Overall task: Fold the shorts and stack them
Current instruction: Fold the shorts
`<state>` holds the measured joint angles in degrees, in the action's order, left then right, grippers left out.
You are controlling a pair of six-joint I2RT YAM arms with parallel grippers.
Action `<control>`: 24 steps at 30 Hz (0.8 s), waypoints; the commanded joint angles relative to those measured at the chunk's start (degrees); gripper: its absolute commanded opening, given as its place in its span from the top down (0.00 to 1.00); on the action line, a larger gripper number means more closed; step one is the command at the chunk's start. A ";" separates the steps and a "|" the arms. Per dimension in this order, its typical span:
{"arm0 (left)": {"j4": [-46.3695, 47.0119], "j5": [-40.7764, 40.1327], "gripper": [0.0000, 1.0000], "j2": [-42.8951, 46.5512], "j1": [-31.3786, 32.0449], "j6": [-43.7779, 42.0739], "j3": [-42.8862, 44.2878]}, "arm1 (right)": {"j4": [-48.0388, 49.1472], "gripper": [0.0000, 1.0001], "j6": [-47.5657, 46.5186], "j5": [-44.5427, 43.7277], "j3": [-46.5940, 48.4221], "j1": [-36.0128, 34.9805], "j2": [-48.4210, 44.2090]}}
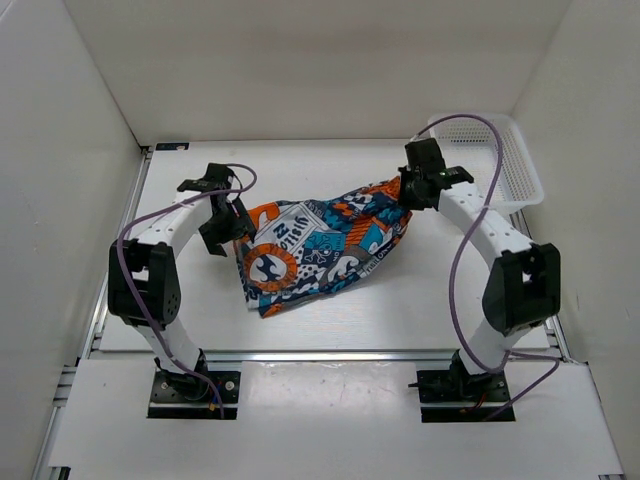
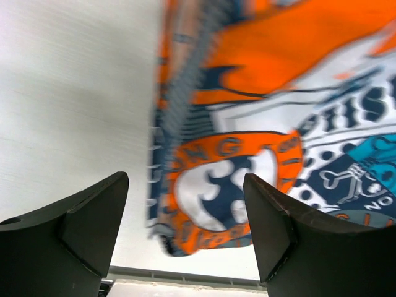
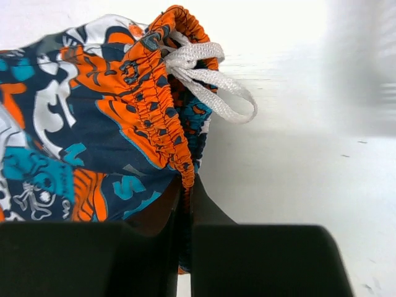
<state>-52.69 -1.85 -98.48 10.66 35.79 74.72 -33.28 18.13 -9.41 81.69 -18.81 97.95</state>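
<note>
Soft fabric shorts [image 1: 320, 245] in orange, turquoise, navy and white print are lying bunched left of the white mesh plastic basket [image 1: 522, 175]. Their waistband [image 3: 158, 105] is being pinched by the right gripper [image 3: 185, 204], likely for pulling flat; farther from the basket, the left gripper [image 2: 185, 210] is closing from wide open.

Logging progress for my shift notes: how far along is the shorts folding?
Done: nothing clearly; the shorts lie rumpled, no neat fold visible. In hand: right gripper has its jaws shut on the elastic waistband; left gripper hovers open-jawed near the opposite edge. Left: folding and stacking.
</note>
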 commanded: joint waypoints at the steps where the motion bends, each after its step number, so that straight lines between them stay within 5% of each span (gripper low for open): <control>1: 1.09 2.19 0.14 3.64 -1.08 -0.63 -0.97 | -4.33 1.00 -2.30 -6.67 2.50 -1.66 -4.96; 3: 1.79 2.81 0.14 2.85 -2.30 -1.16 -2.11 | -5.73 1.00 -2.92 -8.43 4.69 -3.76 -6.01; 5: 4.08 4.04 0.27 0.84 -3.27 -1.16 -2.90 | -6.88 1.00 -3.53 -9.83 6.63 -5.44 -6.02; 6: 4.69 4.83 0.37 -0.04 -4.14 -1.16 -3.43 | -7.85 1.00 -3.54 -11.23 7.60 -7.19 -6.02; 8: 6.71 7.02 0.70 -2.68 -4.15 -1.16 -3.44 | -8.55 1.00 -4.06 -11.85 10.32 -8.87 -5.41; 11: 7.42 9.41 0.90 -6.37 -2.66 -1.69 -1.86 | -9.17 1.00 -4.07 -12.82 12.87 -12.56 -4.09; 24: 8.57 11.60 0.90 -12.97 -2.13 -1.17 -0.10 | -12.16 1.00 -4.07 -16.08 34.03 -34.80 13.74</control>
<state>-46.19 9.32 -111.20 8.36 34.52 73.78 -44.18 14.59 -24.29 110.26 -50.59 107.59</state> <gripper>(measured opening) 0.110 0.034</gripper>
